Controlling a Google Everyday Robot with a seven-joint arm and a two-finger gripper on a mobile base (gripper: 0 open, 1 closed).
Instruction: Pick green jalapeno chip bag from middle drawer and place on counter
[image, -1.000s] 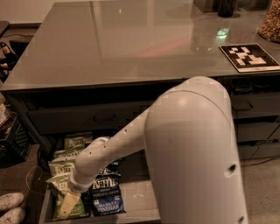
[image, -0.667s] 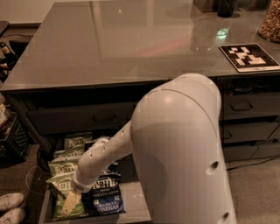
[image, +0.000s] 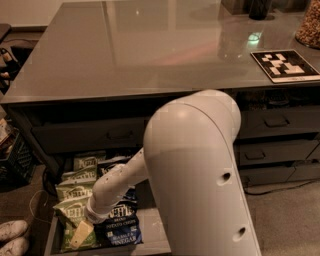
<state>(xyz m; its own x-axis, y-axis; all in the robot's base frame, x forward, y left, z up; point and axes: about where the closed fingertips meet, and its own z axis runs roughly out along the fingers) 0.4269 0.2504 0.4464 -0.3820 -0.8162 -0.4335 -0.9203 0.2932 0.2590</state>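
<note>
At the left of the open middle drawer, the green jalapeno chip bag is lying among other green bags. The gripper is hanging over that stack's near end, and its grip cannot be told. Dark blue bags are lying just right, and the counter is stretching beyond, carrying a patterned board at its right.

"Kettle" logo showing on green jalapeno chip bag and dark blue bag; pincer low over the middle drawer.
</note>
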